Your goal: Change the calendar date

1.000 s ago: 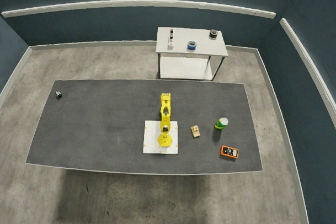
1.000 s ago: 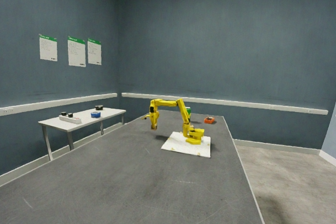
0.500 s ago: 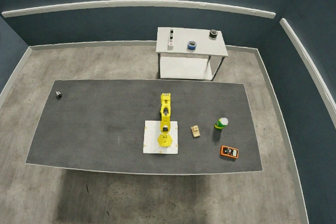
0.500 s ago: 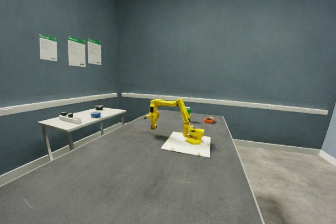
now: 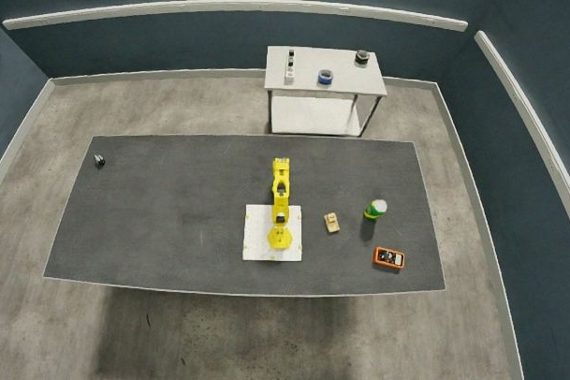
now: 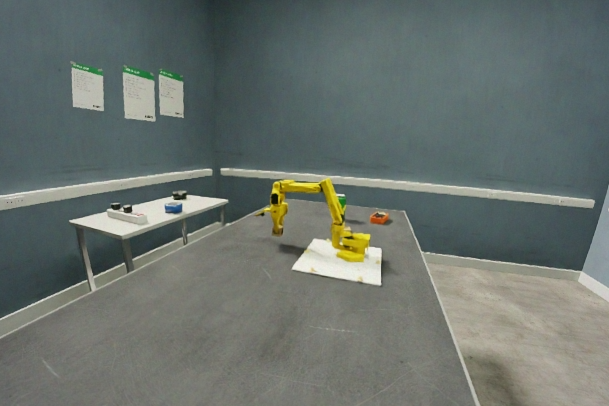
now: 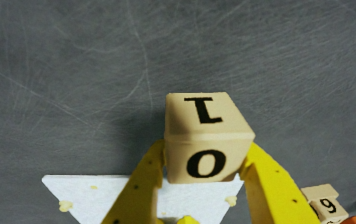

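Observation:
My gripper [image 7: 206,159] [image 6: 278,226] is shut on a beige number cube [image 7: 210,136] and holds it in the air beyond the white base board. In the wrist view, the cube's upper visible face shows a black 1, upside down in the picture, and the face below it shows a 0. The beige calendar [image 5: 334,228] stands on the table to the right of the base board. The other cube [image 7: 327,205] is at the lower right edge of the wrist view, with a mark like a 9 or 6. The month's name cannot be read.
The white base board [image 5: 257,234] [image 6: 347,272] [image 7: 105,187] lies under the arm's base. A green can [image 5: 375,210] stands to the right of the calendar. An orange multimeter [image 5: 388,257] [image 6: 379,218] lies near the table's right end. A small dark object [image 5: 99,160] is at the far left.

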Available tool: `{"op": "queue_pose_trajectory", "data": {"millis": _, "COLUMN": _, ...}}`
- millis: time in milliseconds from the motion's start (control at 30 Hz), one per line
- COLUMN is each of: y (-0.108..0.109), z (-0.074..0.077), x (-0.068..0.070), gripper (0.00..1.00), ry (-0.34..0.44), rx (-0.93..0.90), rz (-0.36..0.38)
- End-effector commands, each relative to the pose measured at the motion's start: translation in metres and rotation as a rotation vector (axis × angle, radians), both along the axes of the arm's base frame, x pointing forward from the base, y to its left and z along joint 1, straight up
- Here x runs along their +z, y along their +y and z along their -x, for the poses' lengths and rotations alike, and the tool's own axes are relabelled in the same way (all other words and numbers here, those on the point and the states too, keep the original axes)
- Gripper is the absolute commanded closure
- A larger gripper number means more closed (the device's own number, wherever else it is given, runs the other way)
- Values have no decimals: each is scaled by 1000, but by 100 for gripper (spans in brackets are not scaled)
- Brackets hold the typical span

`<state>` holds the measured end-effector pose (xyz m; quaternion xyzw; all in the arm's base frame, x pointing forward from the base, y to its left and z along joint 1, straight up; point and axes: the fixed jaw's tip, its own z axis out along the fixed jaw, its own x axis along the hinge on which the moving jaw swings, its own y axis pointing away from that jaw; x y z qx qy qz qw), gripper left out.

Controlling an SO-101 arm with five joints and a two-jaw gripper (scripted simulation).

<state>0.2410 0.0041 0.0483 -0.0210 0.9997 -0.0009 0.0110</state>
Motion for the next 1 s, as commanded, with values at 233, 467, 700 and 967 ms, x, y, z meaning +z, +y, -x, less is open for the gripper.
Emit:
{"op": "queue_pose_trajectory", "data": {"millis": 233, "y": 2, "z": 3, "x": -10, "gripper": 100, "ry": 21, "rx": -4, "rz": -1}}
{"op": "queue_pose_trajectory", "data": {"millis": 467, "y": 2, "z": 3, "x": -10, "gripper": 100, "ry": 21, "rx": -4, "rz": -1}}
{"op": "queue_pose_trajectory", "data": {"millis": 700, "y": 2, "z": 3, "x": -14, "gripper": 100, "ry": 21, "rx": -4, "rz": -1}}
{"op": "queue_pose_trajectory", "data": {"millis": 967, "y": 2, "z": 3, "x": -16, "gripper": 100, "ry": 21, "rx": -4, "rz": -1}}
